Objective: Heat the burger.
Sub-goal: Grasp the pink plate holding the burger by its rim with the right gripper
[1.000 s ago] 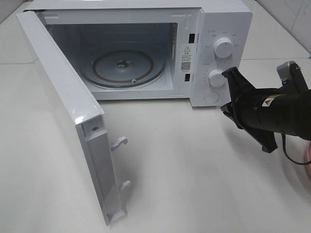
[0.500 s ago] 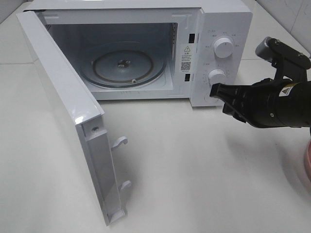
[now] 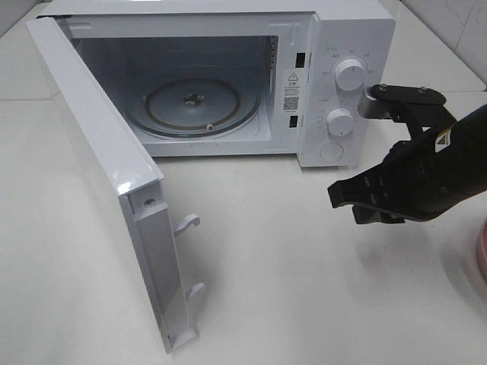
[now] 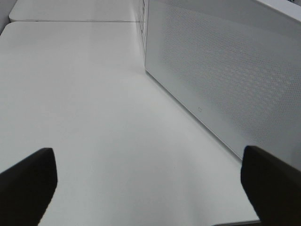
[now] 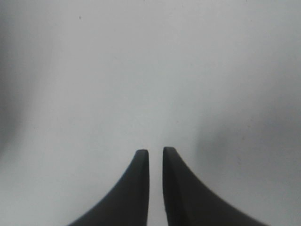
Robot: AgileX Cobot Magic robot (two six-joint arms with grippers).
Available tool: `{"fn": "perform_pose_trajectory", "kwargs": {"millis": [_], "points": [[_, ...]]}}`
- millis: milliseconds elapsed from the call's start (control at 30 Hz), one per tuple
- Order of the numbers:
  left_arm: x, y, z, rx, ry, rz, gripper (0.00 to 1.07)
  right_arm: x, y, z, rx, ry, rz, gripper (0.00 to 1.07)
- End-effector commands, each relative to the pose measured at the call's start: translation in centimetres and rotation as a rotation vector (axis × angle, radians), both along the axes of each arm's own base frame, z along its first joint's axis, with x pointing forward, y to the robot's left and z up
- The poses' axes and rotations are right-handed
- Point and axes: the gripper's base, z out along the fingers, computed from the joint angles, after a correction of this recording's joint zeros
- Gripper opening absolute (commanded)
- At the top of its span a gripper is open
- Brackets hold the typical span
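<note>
The burger is out of view in every frame. The white microwave (image 3: 335, 46) stands at the back with its door (image 3: 99, 152) swung wide open to the left. Its glass turntable (image 3: 194, 103) is bare. My right gripper (image 3: 336, 196) hovers over the table in front of the control panel, pointing left. Its black fingers (image 5: 141, 188) stand almost together with nothing between them, and only bare white table lies under my right gripper (image 5: 155, 151). My left gripper (image 4: 150, 188) is open and empty above the table beside a perforated white microwave panel (image 4: 225, 70).
A pink plate rim (image 3: 482, 255) shows at the right edge of the exterior view. Two knobs (image 3: 350, 74) sit on the microwave's panel just behind the right arm. The door's lower corner and latch hooks (image 3: 186, 224) jut out over the front of the table.
The right gripper has swung away from the lower knob, dropping and rolling while still pointing left over the table. The left gripper has not changed.
</note>
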Motion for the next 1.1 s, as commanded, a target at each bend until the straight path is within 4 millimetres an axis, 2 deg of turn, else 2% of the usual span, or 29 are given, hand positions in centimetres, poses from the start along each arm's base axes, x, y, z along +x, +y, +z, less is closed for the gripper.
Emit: {"fn": "perform_pose_trajectory", "kwargs": {"millis": [33, 167, 433, 567, 633, 733, 767, 800, 833, 867, 900, 933, 967, 1000, 1033, 1067, 1100], "points": [[-0.1, 0.0, 0.1, 0.001, -0.026, 0.004, 0.98, 0.1, -1.5, 1.2, -0.134, 0.094, 0.062, 0.09], [-0.1, 0.0, 0.1, 0.001, -0.026, 0.004, 0.98, 0.0, -3.4, 2.0, -0.242, 0.214, 0.054, 0.11], [-0.1, 0.0, 0.1, 0.001, -0.026, 0.004, 0.98, -0.7, -6.5, 1.9, -0.297, 0.373, -0.027, 0.13], [-0.1, 0.0, 0.1, 0.001, -0.026, 0.004, 0.98, -0.8, -7.7, 2.0, -0.318, 0.402, -0.06, 0.13], [-0.1, 0.0, 0.1, 0.001, -0.026, 0.004, 0.98, -0.7, -9.0, 2.0, -0.328, 0.406, -0.105, 0.14], [-0.1, 0.0, 0.1, 0.001, -0.026, 0.004, 0.98, -0.6, -9.4, 2.0, -0.331, 0.399, -0.117, 0.15], [-0.1, 0.0, 0.1, 0.001, -0.026, 0.004, 0.98, -0.4, -9.8, 2.0, -0.333, 0.389, -0.13, 0.19], [-0.1, 0.0, 0.1, 0.001, -0.026, 0.004, 0.98, -0.2, -9.8, 2.0, -0.327, 0.368, -0.134, 0.28], [-0.1, 0.0, 0.1, 0.001, -0.026, 0.004, 0.98, -0.2, -9.8, 2.0, -0.327, 0.368, -0.134, 0.28], [-0.1, 0.0, 0.1, 0.001, -0.026, 0.004, 0.98, -0.2, -9.8, 2.0, -0.329, 0.362, -0.129, 0.34], [-0.1, 0.0, 0.1, 0.001, -0.026, 0.004, 0.98, 0.0, -9.9, 2.0, -0.334, 0.345, -0.123, 0.52], [-0.1, 0.0, 0.1, 0.001, -0.026, 0.004, 0.98, 0.0, -9.9, 2.0, -0.334, 0.345, -0.123, 0.52], [-0.1, 0.0, 0.1, 0.001, -0.026, 0.004, 0.98, 0.1, -9.9, 2.0, -0.338, 0.333, -0.107, 0.63], [-0.1, 0.0, 0.1, 0.001, -0.026, 0.004, 0.98, 0.3, -10.0, 2.0, -0.348, 0.308, -0.088, 0.84], [-0.1, 0.0, 0.1, 0.001, -0.026, 0.004, 0.98, 0.3, -10.0, 2.0, -0.348, 0.308, -0.088, 0.84], [-0.1, 0.0, 0.1, 0.001, -0.026, 0.004, 0.98, 0.4, -10.0, 2.0, -0.357, 0.293, -0.084, 1.01], [-0.1, 0.0, 0.1, 0.001, -0.026, 0.004, 0.98, 0.4, -10.0, 2.0, -0.357, 0.293, -0.084, 1.01]]}}
